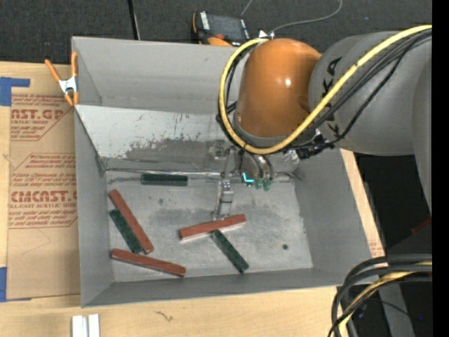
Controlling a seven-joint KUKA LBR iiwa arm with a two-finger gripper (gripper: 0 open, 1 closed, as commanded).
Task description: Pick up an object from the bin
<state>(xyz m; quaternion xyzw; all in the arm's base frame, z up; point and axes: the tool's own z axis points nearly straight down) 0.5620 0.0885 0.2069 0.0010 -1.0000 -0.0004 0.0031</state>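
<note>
My gripper [225,203] hangs in the middle of the bin, below the orange cover on the wrist. Its tip is just above the right half of a flat red-brown bar [212,228] lying almost crosswise on the bin floor. Whether it touches the bar I cannot tell. A dark green bar [231,251] runs from under that red-brown bar toward the front right. Another dark green bar [164,180] lies by the back wall, to the left of the gripper.
At the left lie a red-brown bar [130,221] and a dark green bar [124,232] side by side, slanted. One more red-brown bar [148,262] rests along the front wall. The arm covers the bin's back right corner.
</note>
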